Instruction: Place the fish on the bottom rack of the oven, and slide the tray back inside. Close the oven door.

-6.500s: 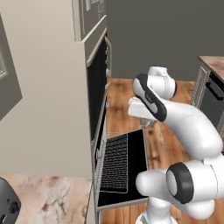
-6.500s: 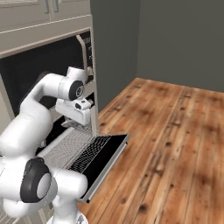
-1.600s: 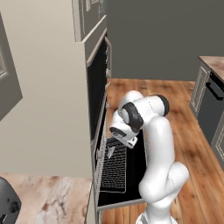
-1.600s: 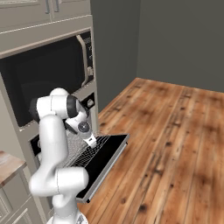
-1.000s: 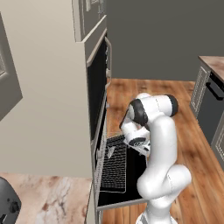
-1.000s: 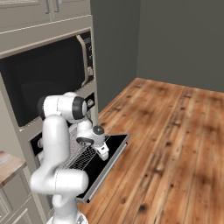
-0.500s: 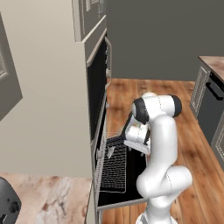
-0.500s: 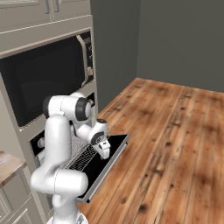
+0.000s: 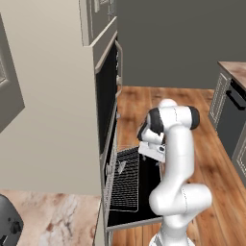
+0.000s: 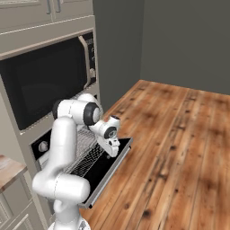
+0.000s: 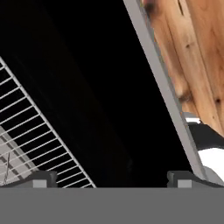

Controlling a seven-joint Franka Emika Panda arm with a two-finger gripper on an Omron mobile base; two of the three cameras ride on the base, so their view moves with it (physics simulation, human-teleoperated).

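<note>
The oven (image 10: 40,90), a tall black-fronted unit set in beige cabinetry, is standing beyond and above the gripper (image 10: 112,152). Its oven door (image 9: 149,192) is lying open and flat directly beneath the gripper, with the silver handle (image 11: 162,83) running along the outer edge just beside the fingertips (image 11: 41,178). The bottom rack (image 9: 126,180), a silver wire grid, is sitting pulled out over the door, on the oven side of the gripper. The gripper is hovering low over the bare black glass, fingers spread wide and holding nothing.

The fish cannot be made out on the rack from here.

The rack is probably light, stiff and free-sliding, so pushing on its front crossbar should work. The door is likely heavier and hinged; lifting from under the handle edge seems the surest hold, since the glass is smooth and slippery.
</note>
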